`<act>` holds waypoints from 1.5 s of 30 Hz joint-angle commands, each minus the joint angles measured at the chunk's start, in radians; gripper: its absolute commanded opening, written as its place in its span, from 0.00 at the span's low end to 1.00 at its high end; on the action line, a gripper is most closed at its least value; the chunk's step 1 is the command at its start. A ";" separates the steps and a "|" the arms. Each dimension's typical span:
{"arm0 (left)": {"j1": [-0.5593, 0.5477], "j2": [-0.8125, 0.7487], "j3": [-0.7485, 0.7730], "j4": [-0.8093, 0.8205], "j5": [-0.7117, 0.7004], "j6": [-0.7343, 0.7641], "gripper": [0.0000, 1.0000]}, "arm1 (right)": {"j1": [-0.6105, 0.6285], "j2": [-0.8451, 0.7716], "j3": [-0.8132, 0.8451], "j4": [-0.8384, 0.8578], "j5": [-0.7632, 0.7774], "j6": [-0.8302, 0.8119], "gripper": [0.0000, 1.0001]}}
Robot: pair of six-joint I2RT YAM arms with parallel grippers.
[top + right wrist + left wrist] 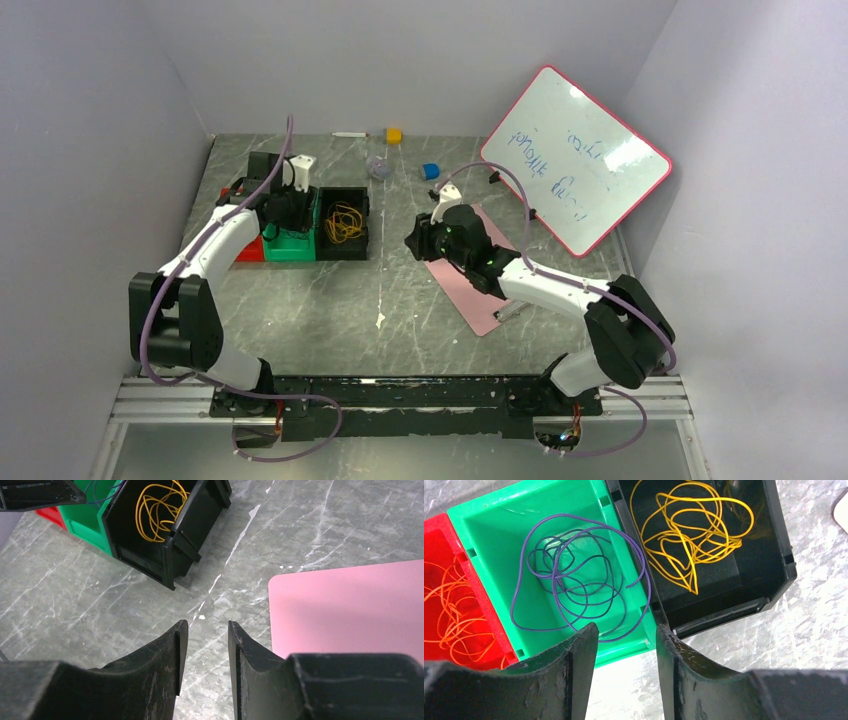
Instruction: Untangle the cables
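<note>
Over by the far-left corner: yellow cable in the black bin, purple cable in the green bin, orange cable in the red bin. Left gripper and right gripper are both spread and empty, with the pink mat just beside the right one.

Glossy green plastic bin, smooth-coated yellow cable, matt pink mat, veined stone-look tabletop

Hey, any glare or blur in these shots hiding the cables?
Top external: glare patches on the whiteboard, yellow cable tiny but visible. Left wrist: purple cable sharp, left tool dark. Right wrist: even light, faint sheen on the table.
</note>
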 commanded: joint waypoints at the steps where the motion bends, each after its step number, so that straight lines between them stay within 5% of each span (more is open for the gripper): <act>1: -0.009 0.003 0.007 -0.028 -0.019 0.053 0.50 | -0.003 -0.031 -0.015 -0.014 0.001 -0.013 0.39; 22: -0.025 0.120 0.055 -0.063 -0.052 0.121 0.47 | -0.002 -0.028 -0.032 -0.013 -0.026 0.002 0.40; 37: -0.016 0.130 0.067 -0.059 -0.141 0.094 0.13 | -0.003 -0.027 -0.032 -0.014 -0.035 -0.002 0.40; 45: 0.008 0.165 0.107 -0.077 -0.115 0.072 0.15 | -0.003 -0.028 -0.034 -0.012 -0.037 0.002 0.40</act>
